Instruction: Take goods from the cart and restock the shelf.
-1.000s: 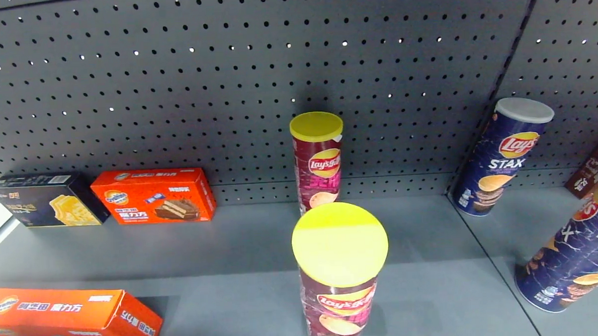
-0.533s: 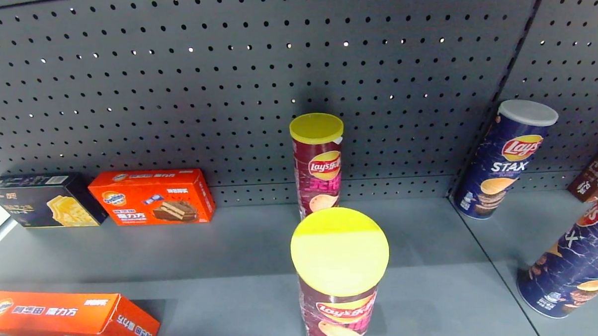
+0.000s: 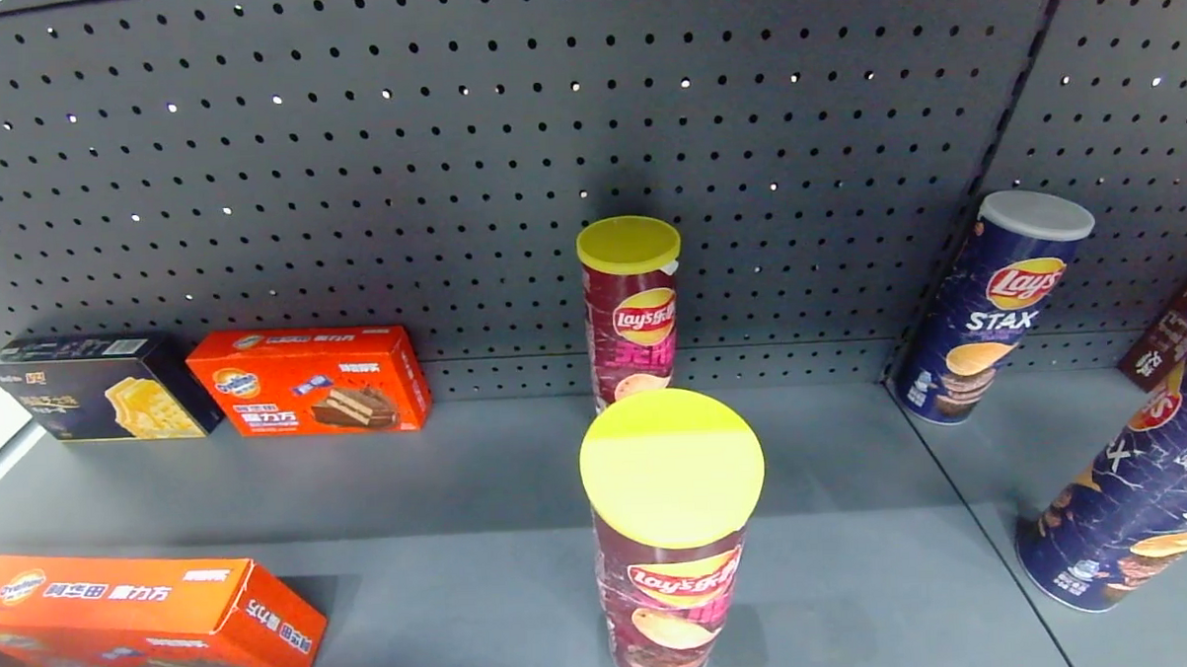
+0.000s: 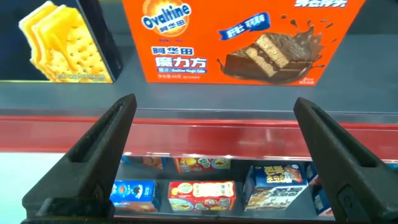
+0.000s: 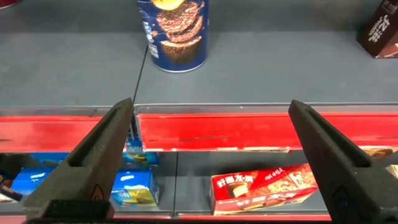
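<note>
The grey shelf (image 3: 441, 497) is carrying the goods. The left gripper (image 4: 214, 102) and right gripper (image 5: 211, 104) are hanging before its red edge (image 5: 211, 130), both spread wide, gripping nothing. At right, the far blue can (image 3: 988, 310) is standing whole, while the near blue can (image 3: 1123, 503) is being cut off by the frame. In the centre, the front maroon can (image 3: 673, 568) is hiding the base of the rear maroon can (image 3: 632, 312). At left, the rear orange box (image 3: 309, 381), front orange box (image 3: 139, 616) and dark box (image 3: 102, 400) are lying flat.

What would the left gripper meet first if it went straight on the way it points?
Likely the orange box standing on the shelf: the open left gripper points just over the red front strip. Depth is unclear, so it might clip that strip first.
</note>
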{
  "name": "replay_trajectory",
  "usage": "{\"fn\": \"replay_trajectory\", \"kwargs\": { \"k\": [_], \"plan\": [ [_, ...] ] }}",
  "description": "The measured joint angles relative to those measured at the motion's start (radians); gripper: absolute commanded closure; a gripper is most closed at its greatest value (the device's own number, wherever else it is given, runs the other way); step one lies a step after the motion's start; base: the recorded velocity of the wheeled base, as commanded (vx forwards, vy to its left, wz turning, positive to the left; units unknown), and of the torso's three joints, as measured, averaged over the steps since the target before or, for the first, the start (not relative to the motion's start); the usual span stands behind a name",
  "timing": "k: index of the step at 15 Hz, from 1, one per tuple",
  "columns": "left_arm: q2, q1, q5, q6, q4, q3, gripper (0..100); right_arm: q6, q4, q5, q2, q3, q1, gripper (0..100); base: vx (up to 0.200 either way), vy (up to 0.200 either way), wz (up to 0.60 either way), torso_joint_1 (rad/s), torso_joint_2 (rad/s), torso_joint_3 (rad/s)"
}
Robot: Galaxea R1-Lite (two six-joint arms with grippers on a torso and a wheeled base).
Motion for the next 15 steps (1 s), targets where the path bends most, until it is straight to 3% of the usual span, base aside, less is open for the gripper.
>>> {"fn": "replay_trajectory", "kwargs": {
  "k": [15],
  "plan": [
    [0.000,0.000,0.000,0.000,0.000,0.000,0,0.000,0.000,0.000,0.000,0.000,0.000,0,0.000,0.000,0.00,0.000,0.00,0.000]
  ]
}}
